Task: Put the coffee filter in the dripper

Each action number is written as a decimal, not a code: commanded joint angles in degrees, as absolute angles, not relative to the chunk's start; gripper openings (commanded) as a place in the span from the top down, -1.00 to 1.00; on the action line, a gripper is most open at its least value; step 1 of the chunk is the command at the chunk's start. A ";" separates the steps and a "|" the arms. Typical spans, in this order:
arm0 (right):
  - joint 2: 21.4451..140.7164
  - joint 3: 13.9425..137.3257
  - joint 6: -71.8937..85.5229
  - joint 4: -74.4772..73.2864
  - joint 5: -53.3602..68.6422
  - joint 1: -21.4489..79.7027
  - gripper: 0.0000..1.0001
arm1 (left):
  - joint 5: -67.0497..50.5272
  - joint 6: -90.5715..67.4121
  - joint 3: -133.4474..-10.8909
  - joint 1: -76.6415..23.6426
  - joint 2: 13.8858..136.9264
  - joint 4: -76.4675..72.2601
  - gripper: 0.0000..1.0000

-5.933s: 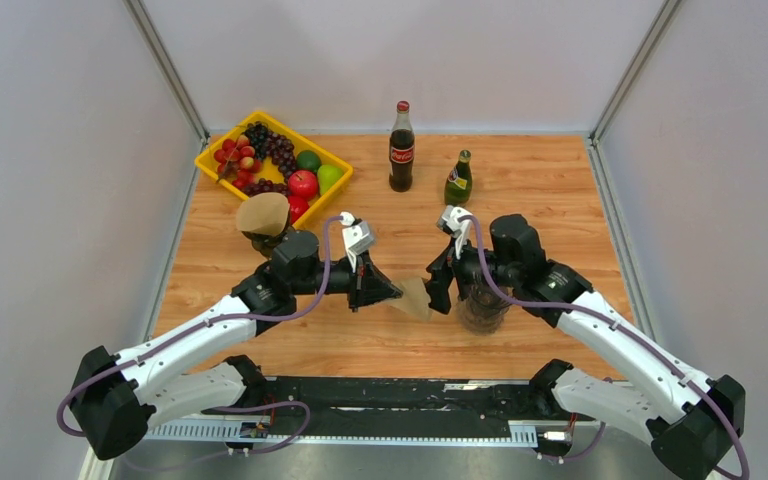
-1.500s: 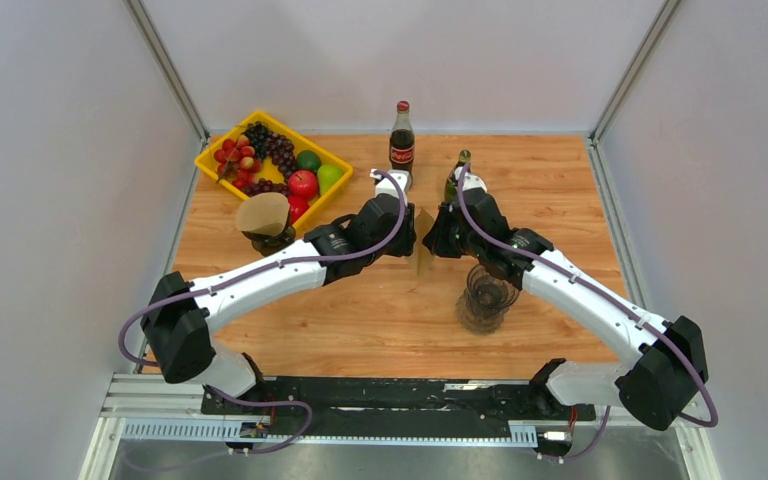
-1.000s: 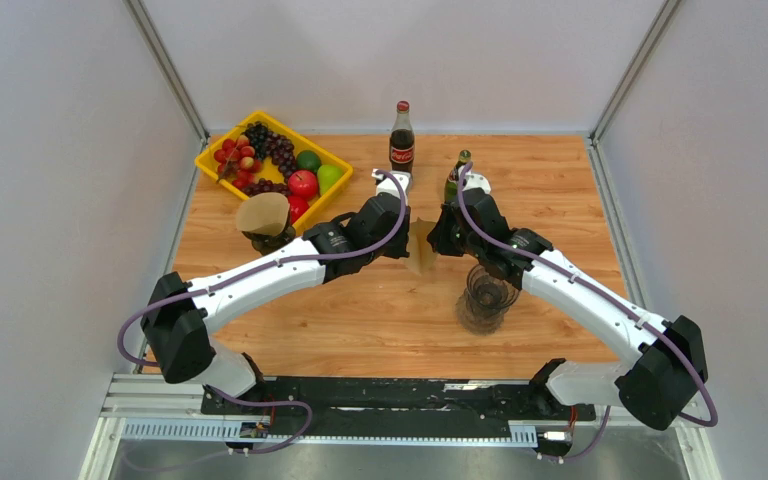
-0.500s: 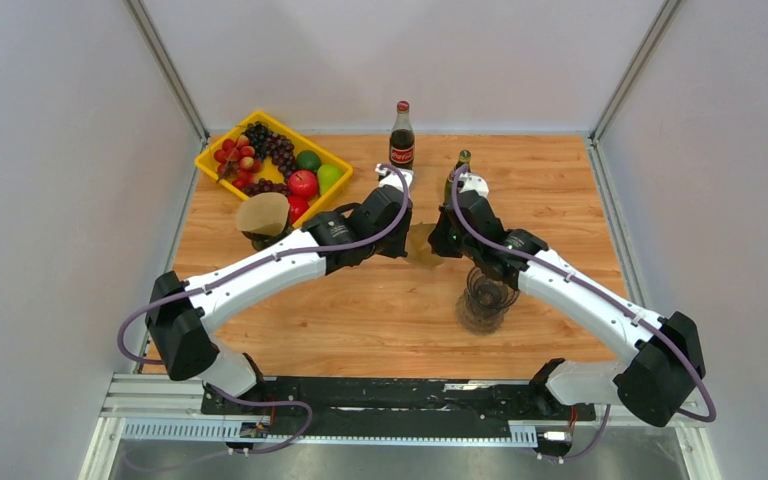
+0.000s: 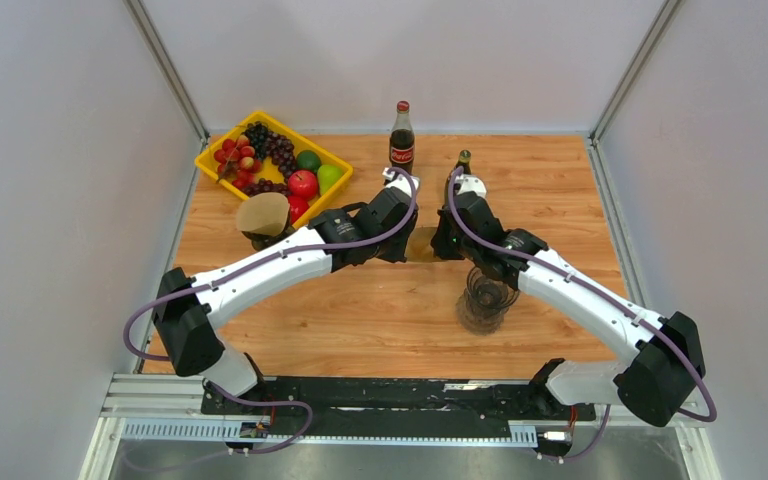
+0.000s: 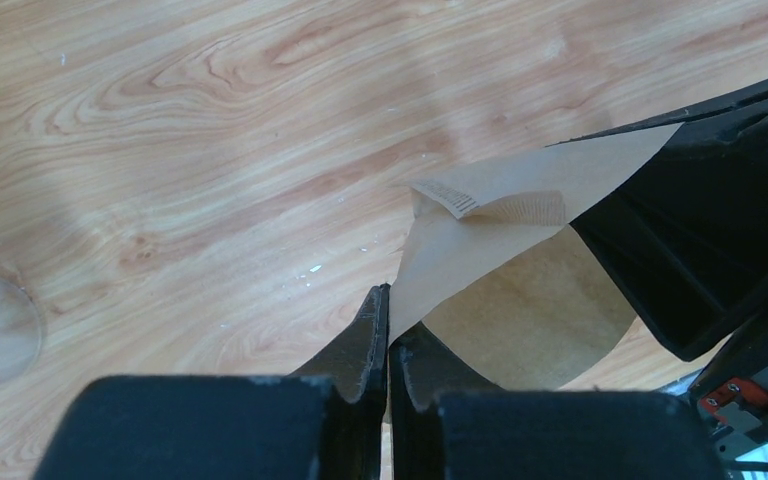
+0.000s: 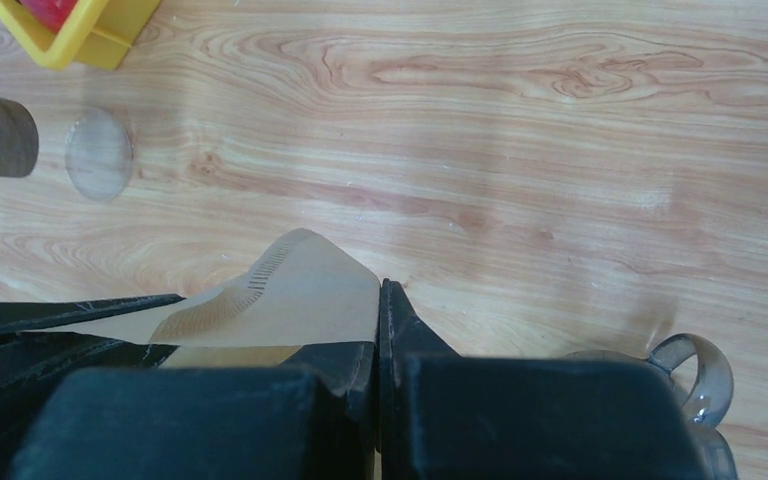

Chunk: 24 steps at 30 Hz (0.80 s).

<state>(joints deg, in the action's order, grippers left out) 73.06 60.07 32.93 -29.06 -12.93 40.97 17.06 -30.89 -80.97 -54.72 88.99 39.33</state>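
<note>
Light wood-grain tabletop (image 5: 380,330) inside a plain grey-walled booth, even light. Fingers of the left gripper (image 6: 388,300) are pressed together on the lower left edge of the brown paper cone coffee filter (image 6: 505,290), a thin pinch. Fingers of the right gripper (image 7: 380,300) are likewise closed on the opposite edge of the same filter, at the right end of the sheet in the right wrist view. Filter hangs between the two grippers, off the wood, at the centre of the top view, mouth partly pulled open. The dark glass dripper (image 5: 484,297) stands just below and right of it in that view, beside the right forearm; filter not in it yet.

Handling guess: very light, floppy, creases and tears easily. Hold it by the rim edges, pull gently, lower it tip first.

Further out:
- second dripper with a brown filter seated in it (image 5: 264,218), left of centre
- yellow plastic fruit tray (image 5: 202,158), upper left
- dark cola bottle (image 5: 400,145) and small green glass bottle (image 5: 463,158), top centre

Wood looks smooth and slightly glossy.
</note>
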 commanded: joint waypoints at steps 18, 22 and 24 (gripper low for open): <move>67.69 62.54 26.57 -33.32 -7.86 40.41 1.00 | 11.06 -27.63 -81.68 -54.51 85.16 37.68 -0.08; 68.06 63.08 26.40 -34.16 -8.39 40.45 1.00 | 8.16 -26.77 -79.14 -54.61 81.75 35.43 -0.73; 68.40 63.55 26.32 -34.67 -8.38 40.43 1.00 | 7.13 -26.54 -77.70 -54.64 79.59 34.07 -0.96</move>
<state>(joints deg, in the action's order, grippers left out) 69.32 60.40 27.27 -33.98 -8.32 40.69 10.41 -27.51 -79.44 -54.65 85.38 38.24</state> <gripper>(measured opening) 0.004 0.903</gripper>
